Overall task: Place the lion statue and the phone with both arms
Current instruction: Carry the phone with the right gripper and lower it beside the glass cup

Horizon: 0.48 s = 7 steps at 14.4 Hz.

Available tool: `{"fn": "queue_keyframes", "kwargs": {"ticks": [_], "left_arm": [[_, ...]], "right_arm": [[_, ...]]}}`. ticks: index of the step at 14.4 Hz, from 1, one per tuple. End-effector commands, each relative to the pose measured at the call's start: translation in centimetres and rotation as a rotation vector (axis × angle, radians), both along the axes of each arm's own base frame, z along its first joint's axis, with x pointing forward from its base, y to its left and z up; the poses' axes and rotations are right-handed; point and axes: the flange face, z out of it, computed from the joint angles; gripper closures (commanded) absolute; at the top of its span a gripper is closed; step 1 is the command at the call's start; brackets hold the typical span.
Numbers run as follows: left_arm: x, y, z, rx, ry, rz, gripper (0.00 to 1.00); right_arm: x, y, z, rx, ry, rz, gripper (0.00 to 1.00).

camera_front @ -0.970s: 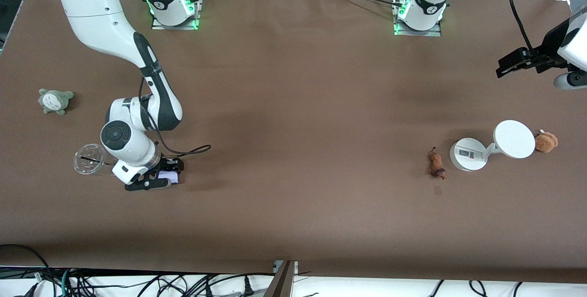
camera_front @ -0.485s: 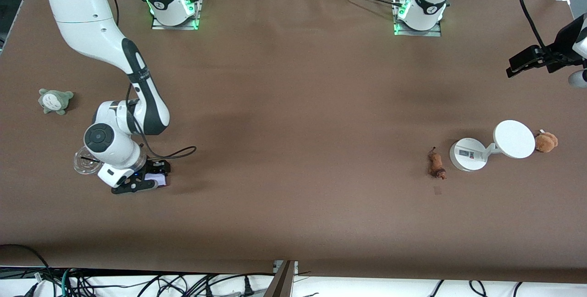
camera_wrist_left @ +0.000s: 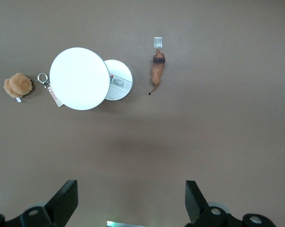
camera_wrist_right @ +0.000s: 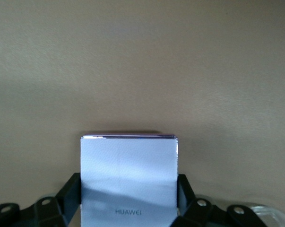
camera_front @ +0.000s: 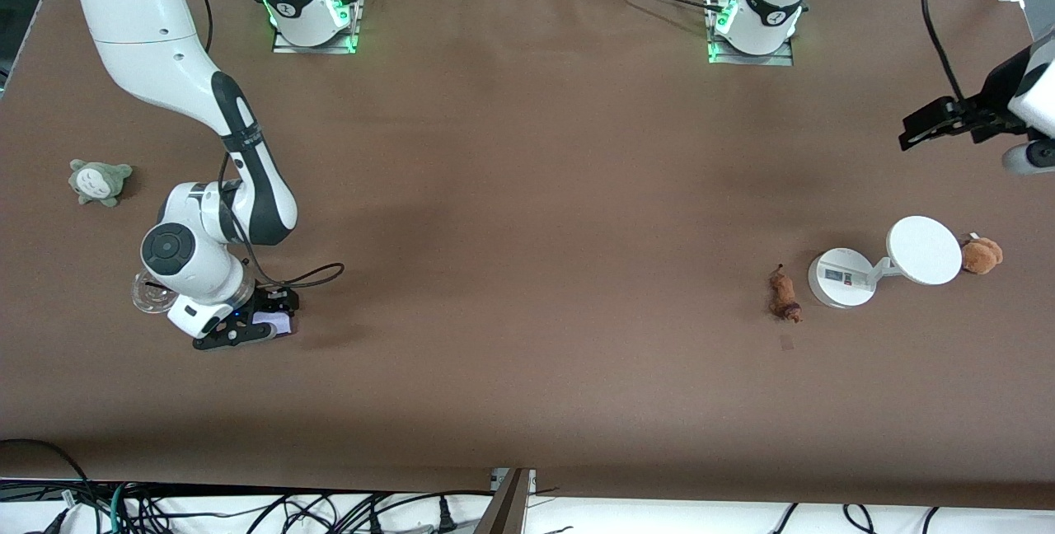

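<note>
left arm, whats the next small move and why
Probably bring the left end effector, open and high over bare table, toward and down over the lion statue. It lies untouched beside the white stand, while the right end effector already grips the phone.

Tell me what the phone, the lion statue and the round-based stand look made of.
The phone, gripped by the right gripper: smooth matte lavender-white shell, printed logo, likely plastic or coated glass. The lion statue: dull orange-brown with a dark band; possibly resin or clay, unclear. The stand: plain white, even-surfaced, probably plastic. The left gripper hangs open above the table.
</note>
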Motion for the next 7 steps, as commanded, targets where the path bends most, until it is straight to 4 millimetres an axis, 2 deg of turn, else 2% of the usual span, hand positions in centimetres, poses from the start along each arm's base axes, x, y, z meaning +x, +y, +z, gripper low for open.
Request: {"fn": "queue_keyframes", "kwargs": {"ticks": [1,3,4,5,6,7], "left_arm": [[1.0,0.1,0.0,0.016,-0.005,-0.027,0.00],[1.2,-0.3,-0.1,0.018,-0.005,-0.035,0.00],[1.1,-0.4,0.0,0.018,-0.006,-0.038,0.00],[1.1,-0.3,0.3,0.018,-0.012,-0.036,0.00],[1.1,0.0,0.8,0.017,-0.023,-0.030,0.00],[1.1,0.5,0.9,0.014,-0.024,-0.021,0.00]], "right_arm": [[0.4,-1.7,-0.2,0.016,-0.006,0.022,0.86],[0.4,-1.7,-0.2,0.016,-0.007,0.023,0.84],[0.4,-1.7,-0.2,0.017,-0.006,0.021,0.62],[0.4,-1.7,-0.2,0.018,-0.006,0.020,0.26],[0.4,-1.7,-0.2,0.020,-0.006,0.018,0.05],[0.4,-1.7,-0.2,0.020,-0.006,0.018,0.00]]}}
